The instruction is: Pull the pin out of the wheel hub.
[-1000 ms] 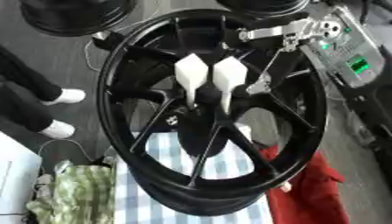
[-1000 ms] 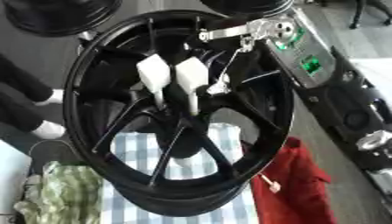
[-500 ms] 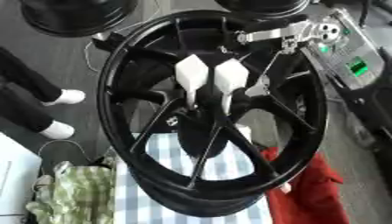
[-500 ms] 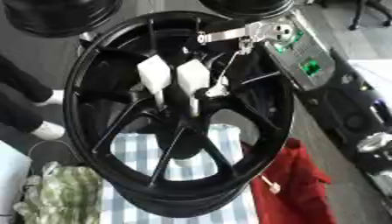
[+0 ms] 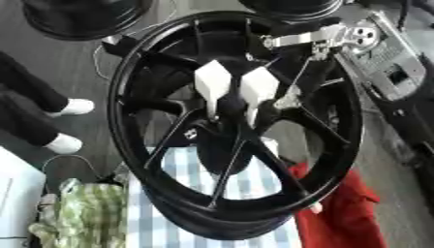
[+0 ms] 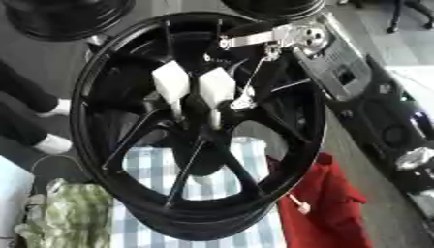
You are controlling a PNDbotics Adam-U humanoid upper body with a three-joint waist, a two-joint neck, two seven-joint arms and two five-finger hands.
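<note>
wheel hub [image 5: 233,104], two white blocks [image 5: 212,81]

Wheel hub [image 5: 237,121] flat on checked cloth [image 5: 182,213]; red cloth [image 5: 335,213] right.

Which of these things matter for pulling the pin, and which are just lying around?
Job: black wheel; white blocks at its hub; right arm.
Lying about: green checked cloth; red cloth; blue checked cloth; spare wheels.
</note>
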